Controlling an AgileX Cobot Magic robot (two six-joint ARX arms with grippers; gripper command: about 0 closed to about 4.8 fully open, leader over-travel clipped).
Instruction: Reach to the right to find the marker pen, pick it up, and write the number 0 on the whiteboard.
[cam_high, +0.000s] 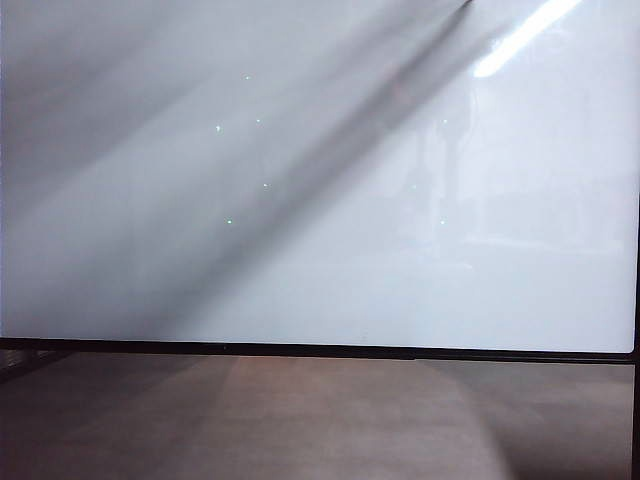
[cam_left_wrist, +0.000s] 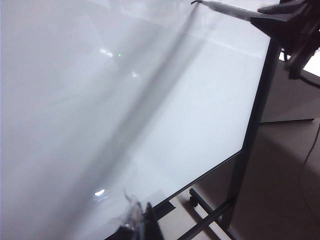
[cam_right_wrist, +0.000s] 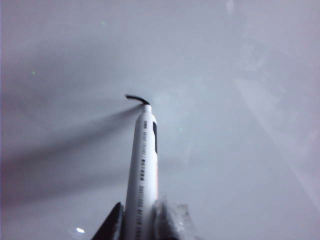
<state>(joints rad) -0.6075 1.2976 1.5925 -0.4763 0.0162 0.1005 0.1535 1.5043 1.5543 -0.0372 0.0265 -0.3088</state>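
Right gripper (cam_right_wrist: 137, 220) clamps the marker pen (cam_right_wrist: 142, 165), long axis toward 12 o'clock, tip touching the whiteboard (cam_right_wrist: 240, 125) at a short black stroke (cam_right_wrist: 137, 98); left gripper (cam_left_wrist: 139, 220) idle near board's lower edge, state unclear.

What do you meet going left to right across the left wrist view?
Whiteboard surface with a dark diagonal shadow, left gripper low by the board's lower edge, marker pen tip touching the board's top, board stand's dark post, right gripper shut on the pen.
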